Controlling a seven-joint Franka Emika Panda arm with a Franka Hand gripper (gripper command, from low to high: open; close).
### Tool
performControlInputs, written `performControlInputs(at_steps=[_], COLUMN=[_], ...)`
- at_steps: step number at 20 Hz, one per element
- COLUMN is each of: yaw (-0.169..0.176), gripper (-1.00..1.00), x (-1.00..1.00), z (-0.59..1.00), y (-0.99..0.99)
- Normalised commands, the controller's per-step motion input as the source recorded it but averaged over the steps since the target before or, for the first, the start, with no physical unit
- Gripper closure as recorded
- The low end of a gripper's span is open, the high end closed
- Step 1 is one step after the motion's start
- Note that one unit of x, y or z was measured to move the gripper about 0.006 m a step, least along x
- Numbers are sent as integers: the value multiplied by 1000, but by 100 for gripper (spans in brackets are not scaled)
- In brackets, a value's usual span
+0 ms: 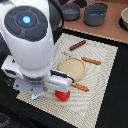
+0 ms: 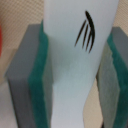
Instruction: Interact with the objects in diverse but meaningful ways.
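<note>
Exterior view shows the arm filling the left of the frame, with the red tomato (image 1: pixel 62 95) sitting at lower centre on the striped mat (image 1: pixel 102 75), just below the round plate (image 1: pixel 72 67). The sausage stick (image 1: pixel 77 45) lies above the plate. Wrist view's pretty blurry, but the jaws look clamped on a white piece (image 2: pixel 75 70), green pads (image 2: pixel 40 80) pressing either side.

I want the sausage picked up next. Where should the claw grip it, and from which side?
Grip the sausage at its middle, straight down from above, jaws across its narrow width: it lies flat and diagonal on the mat. The claw looks shut on a white piece, so release that first.
</note>
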Motion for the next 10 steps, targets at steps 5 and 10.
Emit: performControlInputs(at_steps=[5,10], yaw=[0,0], gripper=[100,100], x=[137,363], z=[895,745], y=[998,952])
